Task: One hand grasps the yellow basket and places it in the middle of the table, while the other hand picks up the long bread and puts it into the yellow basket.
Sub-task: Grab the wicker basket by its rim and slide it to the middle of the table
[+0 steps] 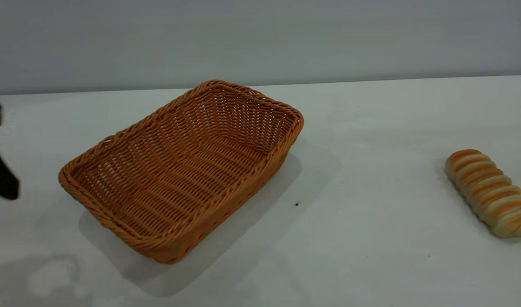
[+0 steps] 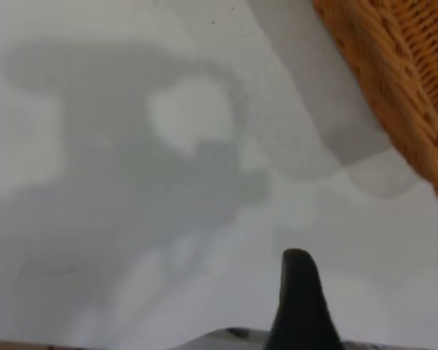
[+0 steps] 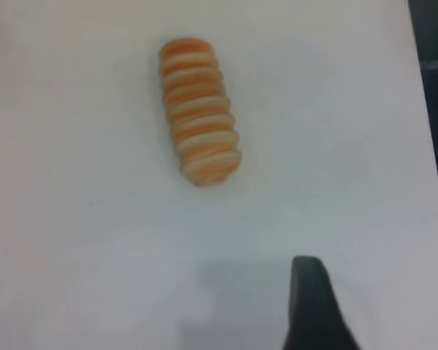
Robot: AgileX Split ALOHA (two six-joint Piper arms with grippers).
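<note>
The yellow basket (image 1: 183, 170) is a large orange-tan wicker tray. It stands empty on the white table (image 1: 371, 128), left of the middle and turned at an angle. The long bread (image 1: 490, 192) lies striped side up toward the table's right edge. My left gripper (image 1: 0, 175) shows as a dark shape at the far left, apart from the basket. In the left wrist view one black finger (image 2: 299, 299) hangs over bare table, with the basket corner (image 2: 401, 80) off to one side. In the right wrist view one finger (image 3: 312, 299) hovers above the table, short of the bread (image 3: 199, 109). Both grippers hold nothing.
The table's edge with dark floor beyond it (image 3: 434, 87) shows in the right wrist view, well to the right of the bread. A grey wall (image 1: 260, 38) runs behind the table. A small dark speck (image 1: 296, 204) lies beside the basket.
</note>
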